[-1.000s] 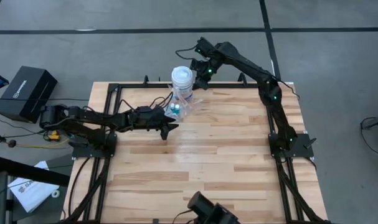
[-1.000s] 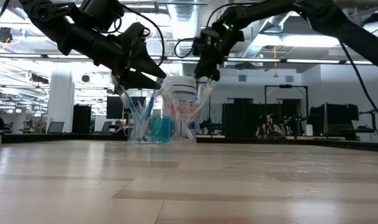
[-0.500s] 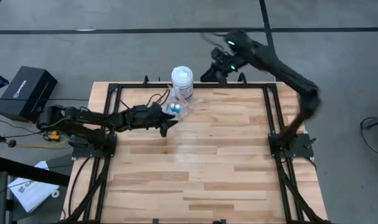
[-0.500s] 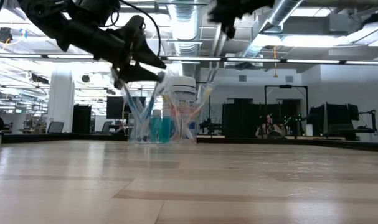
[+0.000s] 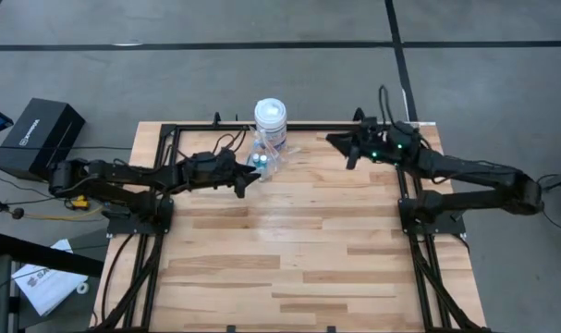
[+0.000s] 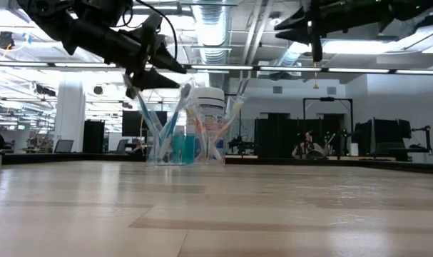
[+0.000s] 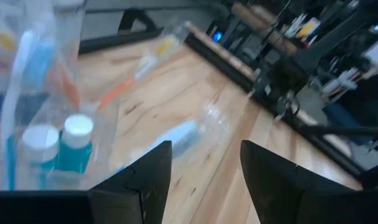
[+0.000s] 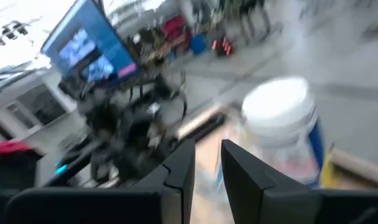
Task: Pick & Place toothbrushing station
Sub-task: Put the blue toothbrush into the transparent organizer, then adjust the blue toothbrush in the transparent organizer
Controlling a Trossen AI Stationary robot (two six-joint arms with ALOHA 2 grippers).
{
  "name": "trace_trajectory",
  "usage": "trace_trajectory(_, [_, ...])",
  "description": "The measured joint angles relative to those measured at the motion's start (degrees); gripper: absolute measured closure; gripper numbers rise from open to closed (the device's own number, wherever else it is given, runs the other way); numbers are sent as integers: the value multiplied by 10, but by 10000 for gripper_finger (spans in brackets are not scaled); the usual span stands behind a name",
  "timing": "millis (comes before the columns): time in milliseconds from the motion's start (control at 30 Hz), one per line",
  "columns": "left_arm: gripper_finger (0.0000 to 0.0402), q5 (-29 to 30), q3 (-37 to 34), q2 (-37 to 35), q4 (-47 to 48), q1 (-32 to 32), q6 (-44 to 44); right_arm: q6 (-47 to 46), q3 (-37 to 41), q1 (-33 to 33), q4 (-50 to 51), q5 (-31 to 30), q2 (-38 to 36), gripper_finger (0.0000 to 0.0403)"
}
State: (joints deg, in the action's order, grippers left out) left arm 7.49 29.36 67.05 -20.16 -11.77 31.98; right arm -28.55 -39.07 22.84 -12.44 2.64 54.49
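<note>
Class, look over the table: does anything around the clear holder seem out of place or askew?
Yes. Some toothbrushes stick out over the side of the clear holder, while the other toothbrushes lean inside it.

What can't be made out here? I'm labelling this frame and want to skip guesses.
- Toothbrushes: count unclear in low view; clear holder overlaps them.
- White jar label: blurred in right wrist view.
- Right gripper: contents too small in high view.
</note>
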Motion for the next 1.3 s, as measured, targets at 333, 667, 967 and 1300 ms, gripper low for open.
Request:
trace_trajectory(333, [226, -3, 0, 1, 66, 0, -6, 9, -2, -24, -102, -11, 148, 333])
trace_trajectory(667, [223, -75, 0, -38, 76, 0, 0, -33, -26, -80, -208, -63, 248, 333])
trace_trajectory(967, [225, -43, 1, -182, 71, -10, -15, 45, -156, -71, -67, -55, 231, 333])
trace_trajectory(1300, [228, -54, 2, -175, 77, -11, 26, 124, -278, -47, 78, -40, 230, 333])
